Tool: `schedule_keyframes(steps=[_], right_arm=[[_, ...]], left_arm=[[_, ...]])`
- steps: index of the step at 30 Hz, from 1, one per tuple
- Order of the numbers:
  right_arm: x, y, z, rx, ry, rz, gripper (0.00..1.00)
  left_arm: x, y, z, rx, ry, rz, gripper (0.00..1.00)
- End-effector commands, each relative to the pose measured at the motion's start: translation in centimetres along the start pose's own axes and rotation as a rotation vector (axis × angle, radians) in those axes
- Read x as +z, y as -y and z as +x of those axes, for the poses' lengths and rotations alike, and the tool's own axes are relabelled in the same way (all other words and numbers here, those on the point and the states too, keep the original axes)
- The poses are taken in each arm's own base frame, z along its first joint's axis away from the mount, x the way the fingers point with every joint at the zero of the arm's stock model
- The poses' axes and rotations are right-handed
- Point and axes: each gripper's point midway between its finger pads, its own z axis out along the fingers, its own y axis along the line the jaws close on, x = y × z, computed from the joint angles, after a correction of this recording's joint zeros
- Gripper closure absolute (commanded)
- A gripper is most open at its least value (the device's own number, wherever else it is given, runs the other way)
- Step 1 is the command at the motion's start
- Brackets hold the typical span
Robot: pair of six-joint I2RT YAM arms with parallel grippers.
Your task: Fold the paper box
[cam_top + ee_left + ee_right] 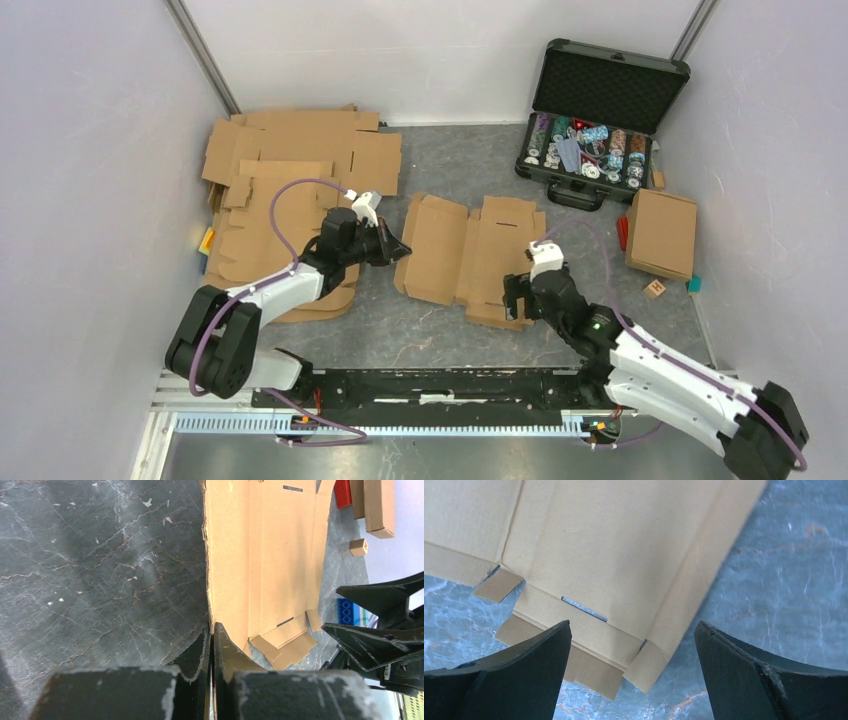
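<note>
From above: the box blank point(470, 255) lies spread out in the middle of the table point(420, 340), its left panel held up at a tilt and the rest flat. Your left gripper point(400, 250) is at its left edge, and your right gripper point(515, 298) sits over the near right corner. The stack of flat cardboard point(290, 165) is off to the left. A folded box point(662, 232) by the chip case point(600, 110) shows you what you're aiming for.

Left wrist now: the claw is pinched narrow, and the blank's torn-looking edge runs straight into the seam between the fingers. I read that as a grip on the edge. Beyond it the slots and small corner tabs all look unfolded.

Right wrist: the claw is spread wide and holds nothing. The two fingers sit either side of the blank's corner, with a slot and the end tabs just ahead of them.

My call is that you're right at the start. The blank is positioned and one edge is pinched, but only the crease beside the lifted panel has been bent. Side walls, end flaps and tab tucking are all left to do.
</note>
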Motion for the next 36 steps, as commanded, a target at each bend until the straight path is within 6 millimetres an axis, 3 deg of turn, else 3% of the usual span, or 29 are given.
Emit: schedule_keyframes(steps=[1,6,15,19,26,32,36], right_arm=[[-0.9,0.9,1.4,0.269,-0.004,0.028,0.02],[-0.8,0.2,2.0,0.464,0.004,-0.021,0.05],[-0.3,-2.5,5.3,0.636,-0.185,-0.090,0.02],[-0.2,-3.9,3.6,0.695,-0.137,-0.180,0.06],[-0.5,-4.0,1.0,0.713,-0.084,-0.190,0.13],[-0.4,-2.9,0.4,0.738,-0.044,-0.146,0.38],[-0.5,-2.0,-0.6,0.747,0.011,-0.121,0.40]], left_arm=[[-0.6,0.9,-2.3,0.076,0.074,0.001,0.97],[-0.7,1.1,-2.4,0.080,0.080,0.009,0.97],[-0.9,1.2,-2.5,0.081,0.086,0.011,0.97],[-1.0,1.3,-2.6,0.085,0.092,0.011,0.97],[-1.0,1.2,-2.6,0.088,0.091,0.009,0.97],[-1.0,1.1,-2.5,0.090,0.089,0.007,0.97],[-0.9,1.1,-2.6,0.089,0.090,0.008,0.97]])
